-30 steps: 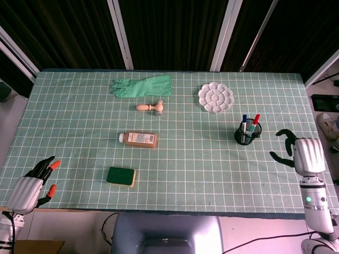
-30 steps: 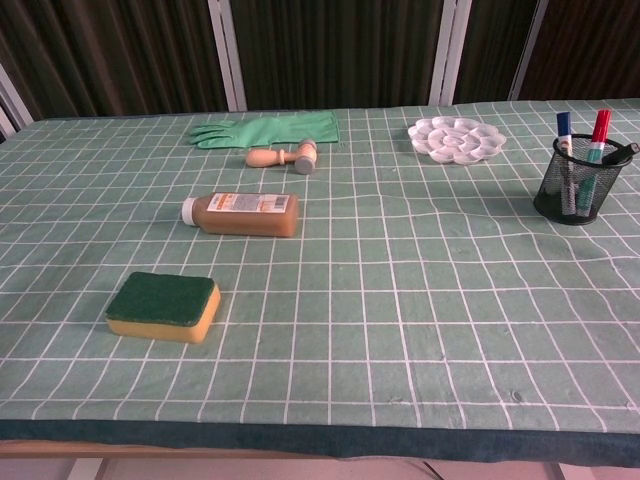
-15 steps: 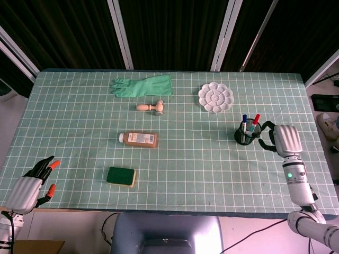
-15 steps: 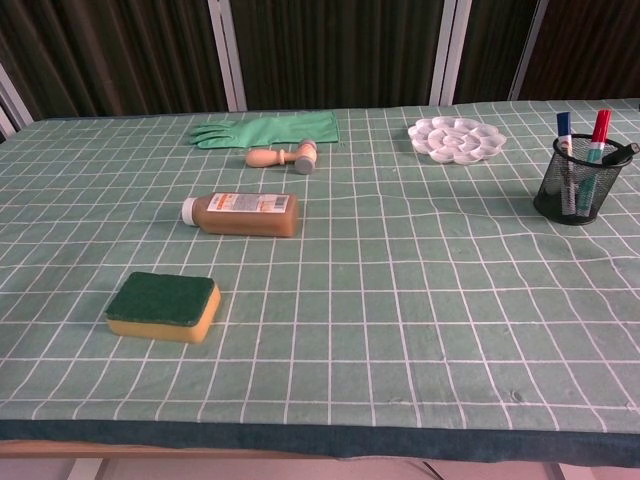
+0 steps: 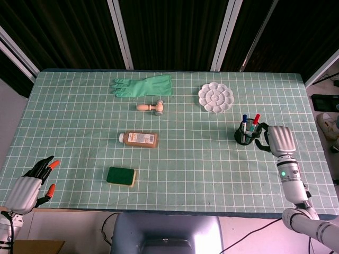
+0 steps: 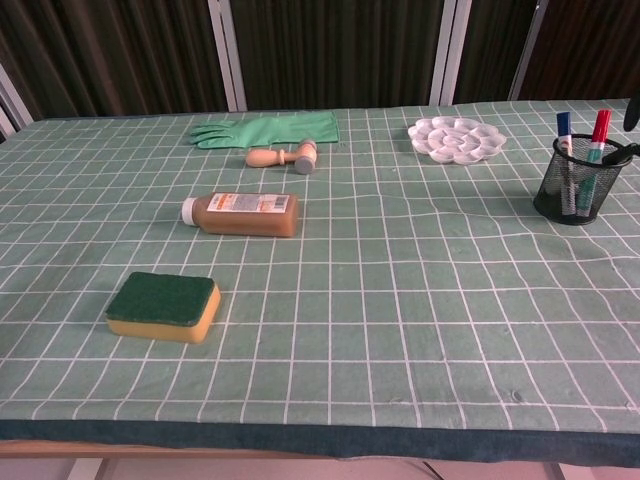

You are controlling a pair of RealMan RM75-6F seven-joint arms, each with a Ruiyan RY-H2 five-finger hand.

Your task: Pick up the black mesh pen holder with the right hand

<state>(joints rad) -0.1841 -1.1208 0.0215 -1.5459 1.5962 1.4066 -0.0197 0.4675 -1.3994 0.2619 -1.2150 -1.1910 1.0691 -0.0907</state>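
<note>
The black mesh pen holder (image 5: 244, 136) (image 6: 574, 193) stands upright on the green grid mat at the right, with blue, red and dark markers in it. My right hand (image 5: 276, 141) hovers just right of it, palm toward it. Its dark fingers (image 5: 259, 141) curl near the holder's right side, apart and with nothing held. Whether they touch the mesh I cannot tell. The chest view shows only a dark fingertip (image 6: 632, 114) at the right edge. My left hand (image 5: 30, 185) hovers open above the table's near left corner, away from everything.
A white paint palette (image 5: 216, 98) lies behind the holder. A green rubber glove (image 5: 143, 86), a wooden mallet (image 5: 151, 107), a brown bottle on its side (image 5: 139, 139) and a green-yellow sponge (image 5: 121, 176) are spread over the left half. The table's right edge (image 5: 318, 121) is close to my right hand.
My right hand has moved from the near right edge leftward and away from me, up to the pen holder's right side. The holder and my left hand have not moved.
</note>
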